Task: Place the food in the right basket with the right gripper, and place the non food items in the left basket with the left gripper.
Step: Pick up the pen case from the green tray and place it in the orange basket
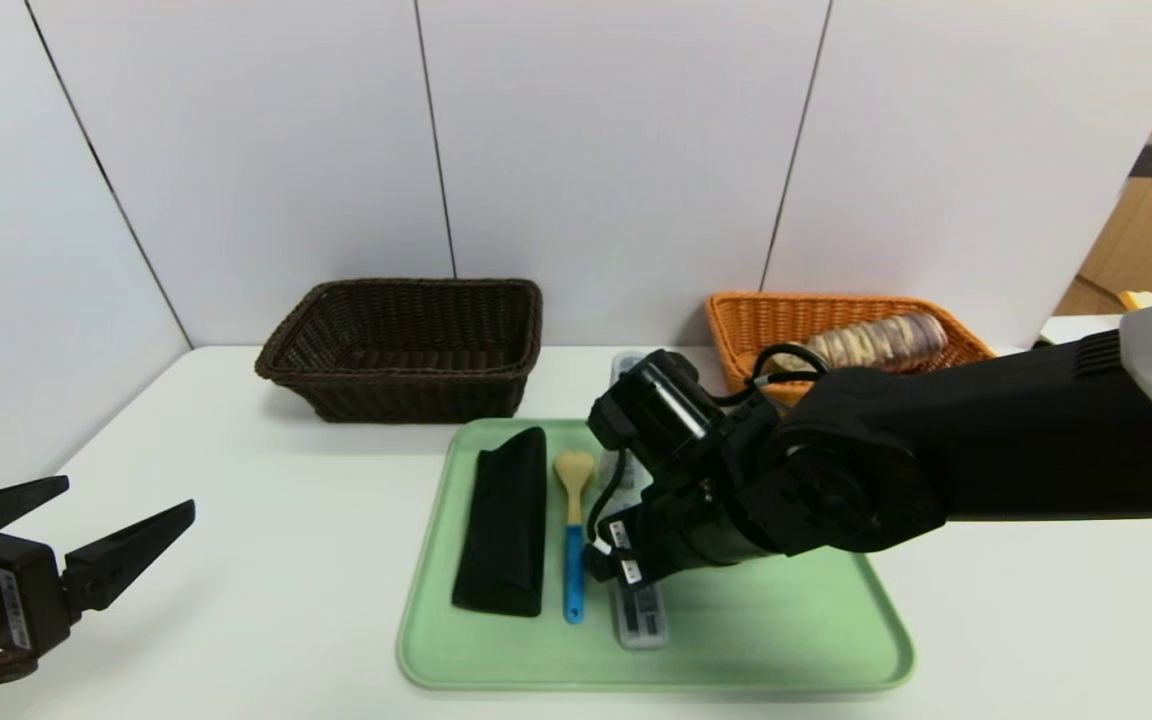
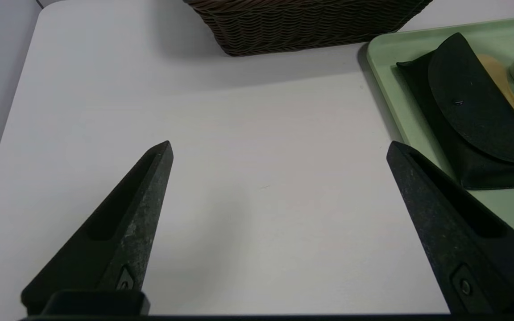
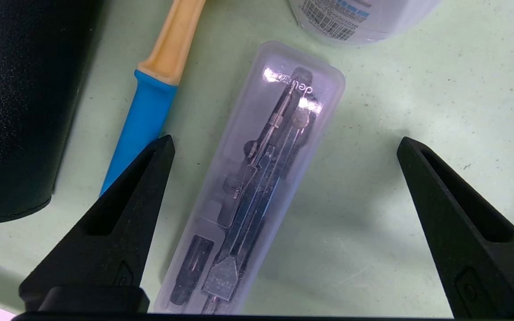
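right claw [image 3: 283, 147] spread, empty, over tray [image 1: 786, 640] | compass case [image 3: 248, 187] below it, long axis 1–7 o'clock, non-food | left claw [image 1: 126, 505] spread, idle at desk's 8 o'clock

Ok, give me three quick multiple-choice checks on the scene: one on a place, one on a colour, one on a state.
1. Where does the black leather glasses case lie?
A. in the dark brown wicker basket
B. on the pale green plastic tray
C. on the bare table

2. What colour is the handle of the wooden-headed spoon?
A. red
B. black
C. blue

3. How is the right hand?
A. open above the clear plastic compass case
B. shut on the spoon
C. shut inside the orange wicker basket

Answers: 1 B, the case sits at the left of the tray. 2 C, the handle shows blue below the tan head. 3 A, both fingers stand apart over the compass case.
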Controlling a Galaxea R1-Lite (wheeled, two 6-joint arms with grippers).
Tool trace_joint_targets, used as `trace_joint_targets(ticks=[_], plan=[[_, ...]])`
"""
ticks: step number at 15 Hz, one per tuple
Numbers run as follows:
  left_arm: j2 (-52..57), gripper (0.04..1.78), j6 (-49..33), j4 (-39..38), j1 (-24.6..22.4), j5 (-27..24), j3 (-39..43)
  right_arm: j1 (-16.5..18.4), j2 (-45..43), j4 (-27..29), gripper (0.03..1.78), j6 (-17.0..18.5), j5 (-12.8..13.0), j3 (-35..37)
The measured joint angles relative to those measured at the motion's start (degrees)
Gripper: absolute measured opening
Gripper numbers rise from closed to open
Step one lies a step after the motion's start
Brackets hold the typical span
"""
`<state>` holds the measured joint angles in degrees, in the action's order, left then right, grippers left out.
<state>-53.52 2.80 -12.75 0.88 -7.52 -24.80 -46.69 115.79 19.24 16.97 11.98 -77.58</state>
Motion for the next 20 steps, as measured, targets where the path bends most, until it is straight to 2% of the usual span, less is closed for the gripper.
trace_joint_targets(ticks=[3, 4, 5, 8, 11, 12, 20], plan=[[0.0, 1.69, 0.0, 0.0, 0.0, 0.0, 0.0, 0.0, -0.2, -0.5, 1.70, 0.1, 0.0, 1.1], [0.0, 1.69, 0.0, 0.0, 0.0, 0.0, 0.0, 0.0, -0.3, -0.7, 1.61, 0.1, 0.1, 1.7], [0.0, 1.69, 0.0, 0.0, 0.0, 0.0, 0.0, 0.0, -0.4, -1.1, 1.43, 0.1, 0.2, 2.0], [0.0, 1.69, 0.0, 0.0, 0.0, 0.0, 0.1, 0.0, -0.5, -1.5, 1.03, 0.0, 0.1, 2.2], [0.0, 1.69, -0.1, 0.0, 0.0, 0.0, 0.2, 0.0, -0.6, -1.4, 0.76, -0.1, 0.0, 2.3], [0.0, 1.69, -0.1, 0.0, 0.0, 0.0, 0.2, 0.0, -0.7, -1.3, 0.55, 0.0, 0.0, 2.3], [0.0, 1.69, -0.1, 0.0, 0.0, 0.0, 0.3, 0.5, -3.3, -1.0, 0.55, 0.4, -0.1, 2.9]])
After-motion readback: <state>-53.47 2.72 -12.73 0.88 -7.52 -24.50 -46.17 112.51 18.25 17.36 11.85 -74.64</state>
